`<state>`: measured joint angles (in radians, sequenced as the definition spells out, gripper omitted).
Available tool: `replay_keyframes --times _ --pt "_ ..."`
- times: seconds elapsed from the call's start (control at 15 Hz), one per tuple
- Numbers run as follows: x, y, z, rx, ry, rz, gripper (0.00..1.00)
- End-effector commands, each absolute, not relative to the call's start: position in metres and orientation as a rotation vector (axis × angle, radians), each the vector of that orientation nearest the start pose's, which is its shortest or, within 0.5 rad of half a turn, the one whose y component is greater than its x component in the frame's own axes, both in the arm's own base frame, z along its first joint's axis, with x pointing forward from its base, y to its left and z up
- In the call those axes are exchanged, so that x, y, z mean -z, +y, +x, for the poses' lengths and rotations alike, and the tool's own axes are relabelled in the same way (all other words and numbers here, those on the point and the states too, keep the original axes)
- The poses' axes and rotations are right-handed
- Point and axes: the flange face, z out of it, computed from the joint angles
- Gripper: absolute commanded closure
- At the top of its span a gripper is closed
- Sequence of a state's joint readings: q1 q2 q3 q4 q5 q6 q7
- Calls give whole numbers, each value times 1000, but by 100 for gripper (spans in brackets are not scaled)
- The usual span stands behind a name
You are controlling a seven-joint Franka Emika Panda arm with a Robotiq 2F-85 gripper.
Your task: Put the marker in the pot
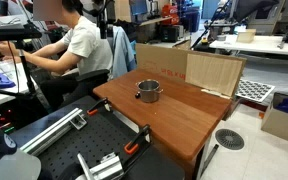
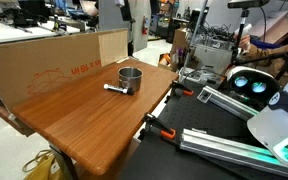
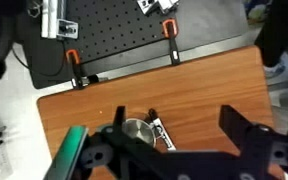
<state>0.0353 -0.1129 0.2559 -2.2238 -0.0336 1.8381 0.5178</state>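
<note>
The small shiny silver pot (image 1: 148, 91) stands near the middle of the wooden table (image 1: 179, 115); it also shows in the other exterior view (image 2: 131, 78) and in the wrist view (image 3: 136, 130). The marker (image 2: 114, 88), white with a black cap, lies flat on the table right beside the pot, outside it. It also shows in the wrist view (image 3: 162, 132). My gripper (image 3: 173, 113) is open and empty, high above the table, with the pot and marker below, near its left finger. The gripper is in both exterior views.
A large cardboard box (image 2: 44, 60) stands along the table's far edge (image 1: 214, 72). Orange clamps (image 3: 72, 62) grip the edge of a black perforated board (image 3: 114, 30) beside the table. A person (image 1: 79, 45) sits at a desk nearby. The white robot base (image 2: 279, 125) stands beside the table.
</note>
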Motion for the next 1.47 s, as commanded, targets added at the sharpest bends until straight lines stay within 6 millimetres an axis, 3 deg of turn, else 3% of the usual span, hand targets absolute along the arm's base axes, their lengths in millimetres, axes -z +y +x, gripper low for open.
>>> replay_keyframes --times 0.0,0.4,0.6,0.93,1.4 --pt "-402 135 455 -379 358 -3262 0" --pt "-403 135 456 -377 358 -3262 0" --pt "-392 126 469 -363 341 -3345 0" --pt "-358 111 498 -163 117 -3493 0" --pt "-301 115 523 155 -238 -3485 0"
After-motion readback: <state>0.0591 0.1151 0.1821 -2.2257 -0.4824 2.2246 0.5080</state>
